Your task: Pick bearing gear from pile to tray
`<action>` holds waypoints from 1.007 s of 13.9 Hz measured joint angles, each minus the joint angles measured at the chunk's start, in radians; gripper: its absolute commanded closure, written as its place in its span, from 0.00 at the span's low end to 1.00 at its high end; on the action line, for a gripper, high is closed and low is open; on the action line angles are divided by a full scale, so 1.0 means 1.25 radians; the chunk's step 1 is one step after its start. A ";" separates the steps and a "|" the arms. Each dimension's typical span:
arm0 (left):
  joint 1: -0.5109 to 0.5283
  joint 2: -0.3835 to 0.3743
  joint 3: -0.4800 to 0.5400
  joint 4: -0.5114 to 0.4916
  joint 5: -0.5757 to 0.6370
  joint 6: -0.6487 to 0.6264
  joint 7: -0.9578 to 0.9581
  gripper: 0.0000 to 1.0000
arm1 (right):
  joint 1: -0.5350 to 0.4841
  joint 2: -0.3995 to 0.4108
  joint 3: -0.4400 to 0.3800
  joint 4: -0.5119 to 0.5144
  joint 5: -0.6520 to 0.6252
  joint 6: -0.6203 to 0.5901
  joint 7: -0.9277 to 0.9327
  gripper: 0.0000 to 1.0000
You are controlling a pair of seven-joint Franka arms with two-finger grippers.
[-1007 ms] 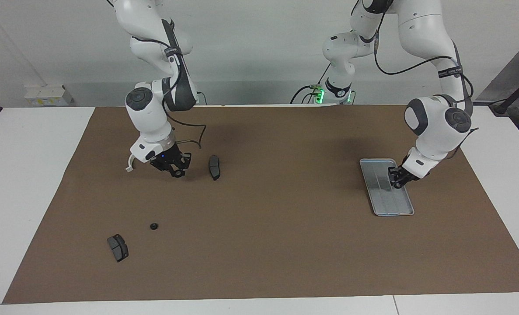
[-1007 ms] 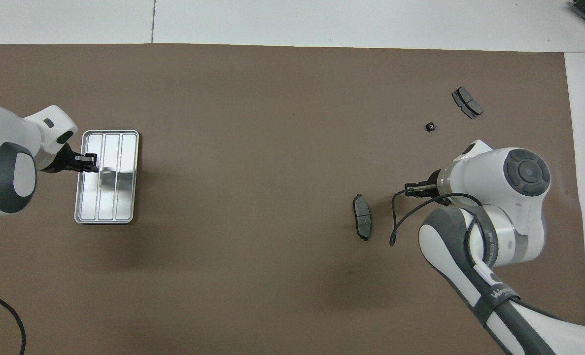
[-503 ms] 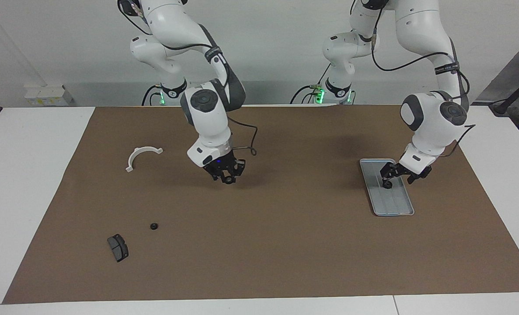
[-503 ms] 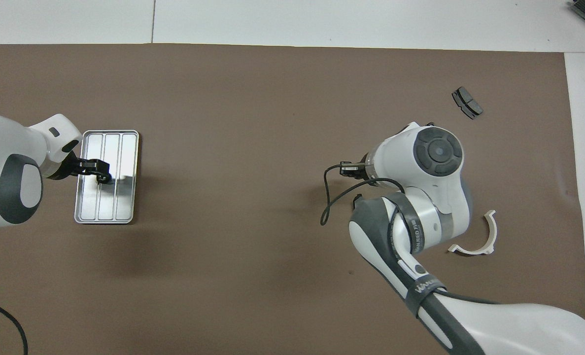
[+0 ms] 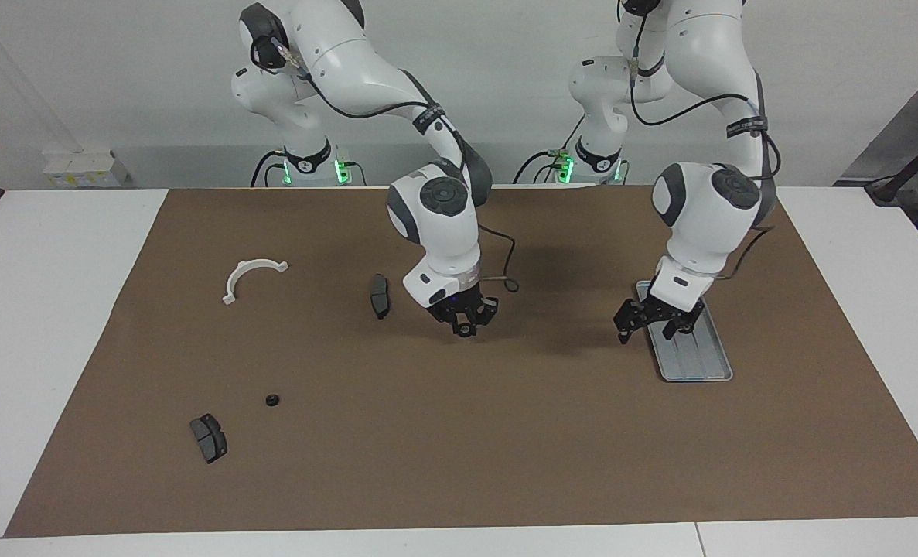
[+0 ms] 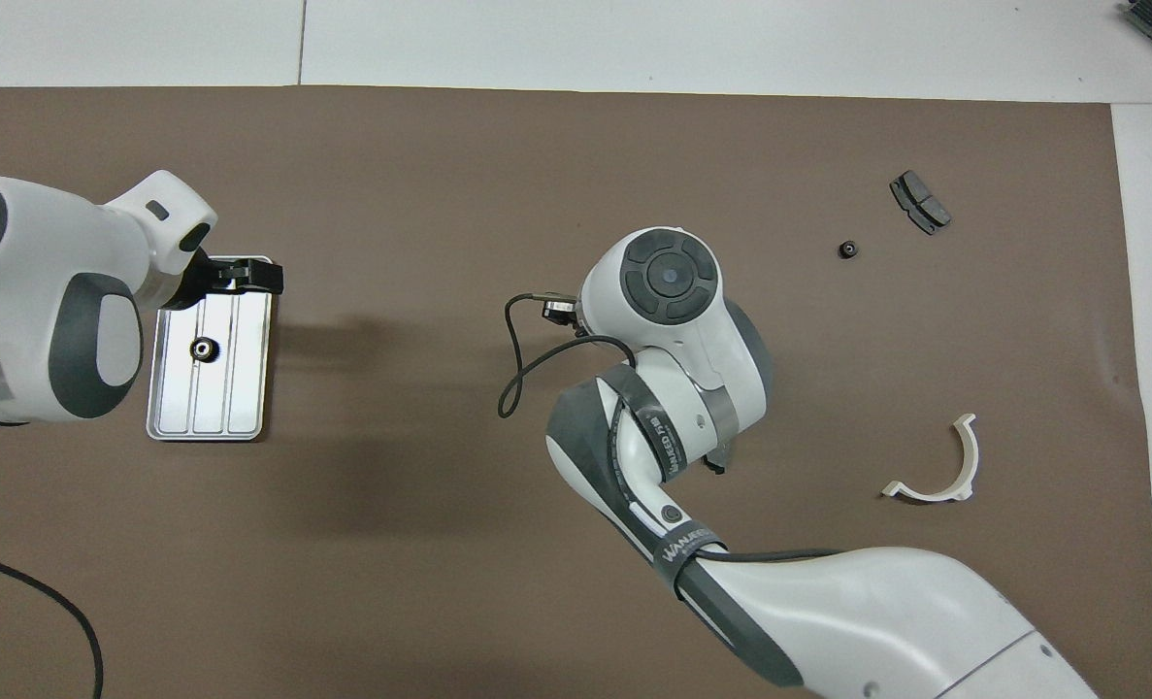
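Facing view: right pincer [image 5: 465, 328], mid-frame, seems closed on a small dark ring; I can't be sure. Left pincer [image 5: 647, 322] gapes empty beside the tray [image 5: 708, 363], to the right.

Overhead view: tray [image 6: 163, 408] at left holds one ring [image 6: 205, 348]; another [image 6: 846, 249] lies upper right.

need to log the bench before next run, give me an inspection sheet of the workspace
surface: brown mat on white table
job's things: tray toward the left arm's end, one black ring in it; second ring loose on the mat
clutter: white bracket, two brake pads
grippers: left gripper open over the tray's edge; right gripper over the mat's middle
cables: looped cable at the right wrist; another cable attached to the left arm
surroundings: white wall, white box
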 measured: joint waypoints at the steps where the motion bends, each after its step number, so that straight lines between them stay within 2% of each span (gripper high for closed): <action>1: -0.030 0.009 -0.001 0.000 0.000 0.050 -0.075 0.06 | 0.010 0.013 0.000 0.004 0.000 0.008 0.001 1.00; 2: -0.057 0.017 -0.001 0.000 0.000 0.088 -0.132 0.07 | 0.017 0.021 0.000 0.006 -0.001 0.017 0.001 0.87; 3: -0.081 0.025 -0.002 0.000 0.000 0.120 -0.178 0.10 | 0.022 0.024 0.000 0.007 -0.002 0.017 0.001 0.46; 4: -0.099 0.030 -0.002 0.001 0.000 0.147 -0.214 0.12 | 0.026 0.024 0.000 0.008 -0.002 0.017 0.001 0.17; 5: -0.114 0.034 -0.002 0.002 0.000 0.175 -0.249 0.14 | 0.029 0.024 0.000 0.010 -0.002 0.017 0.001 0.04; 6: -0.129 0.042 -0.002 0.007 0.000 0.203 -0.286 0.14 | 0.029 0.024 -0.001 0.013 -0.003 0.017 0.001 0.00; 10: -0.167 0.094 -0.001 0.060 0.000 0.239 -0.342 0.22 | -0.015 0.002 -0.008 0.022 -0.009 0.017 -0.020 0.00; 12: -0.179 0.115 -0.002 0.086 0.000 0.239 -0.342 0.29 | -0.069 -0.036 -0.009 0.011 -0.010 0.011 -0.079 0.00; 14: -0.208 0.129 -0.002 0.097 0.001 0.238 -0.341 0.32 | -0.132 -0.086 -0.009 -0.021 -0.009 0.004 -0.155 0.00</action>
